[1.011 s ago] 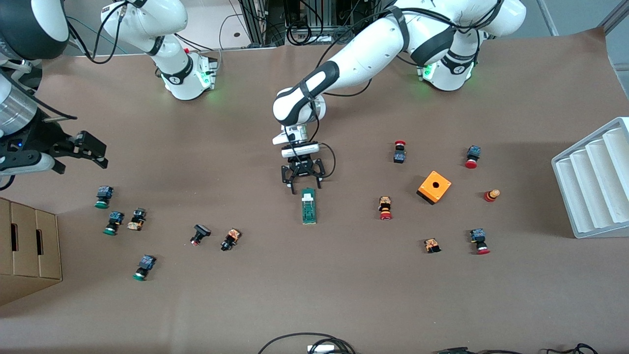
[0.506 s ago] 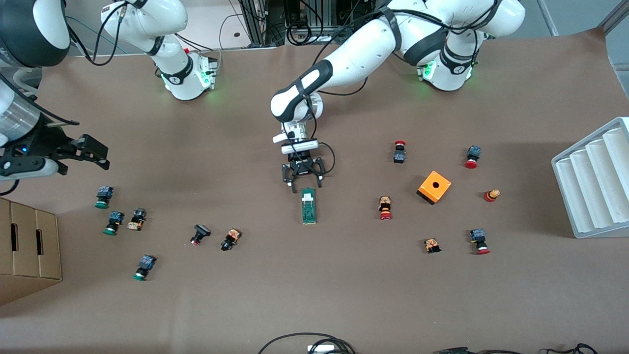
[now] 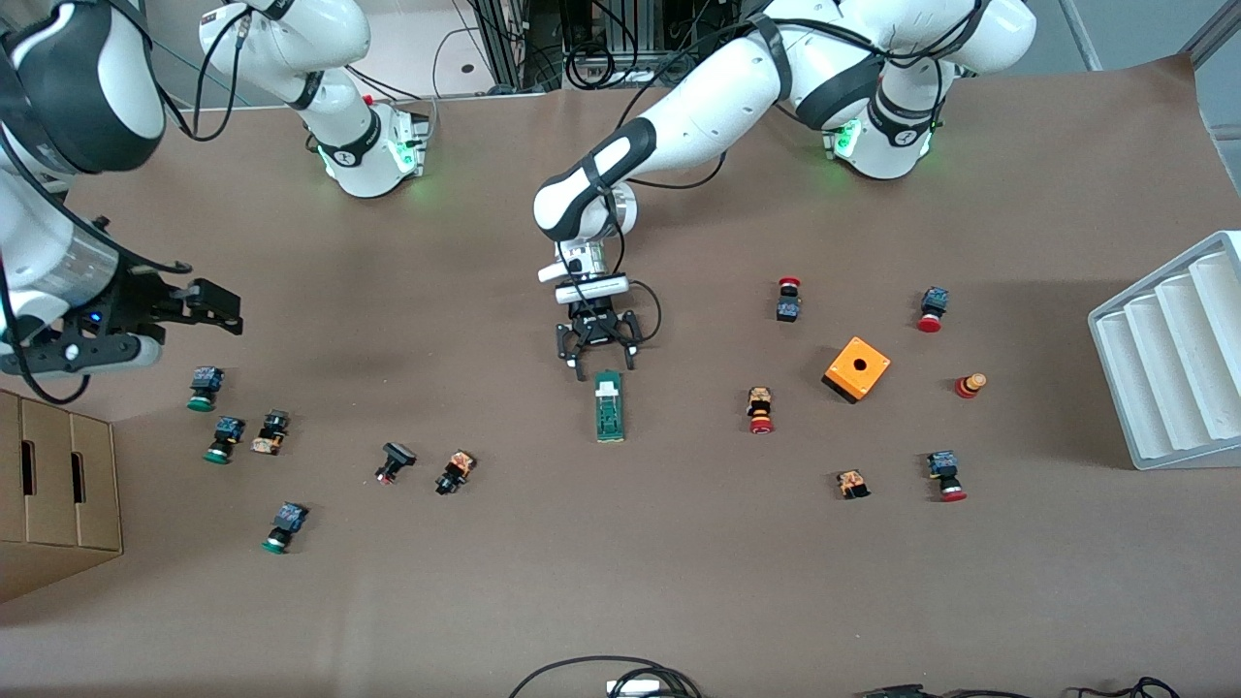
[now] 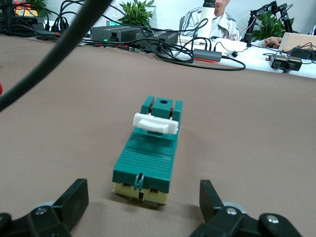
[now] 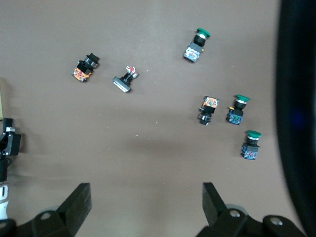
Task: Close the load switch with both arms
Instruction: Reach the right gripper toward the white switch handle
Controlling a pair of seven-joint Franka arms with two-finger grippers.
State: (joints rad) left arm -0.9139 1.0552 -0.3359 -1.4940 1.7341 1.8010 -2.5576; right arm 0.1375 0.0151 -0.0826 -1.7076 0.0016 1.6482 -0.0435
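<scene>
The slim dark-green plastic load switch bar (image 3: pixel 608 406) with its small white block lies flat mid-surface, white end toward the robots' bases.

The load switch (image 4: pixel 149 150) lies flat on the brown counter (image 4: pixel 256 128), its white block (image 4: pixel 155 123) sitting across its top. The left gripper (image 4: pixel 143 205) hangs low just short of the switch's end, jaws spread wider than the switch.
</scene>
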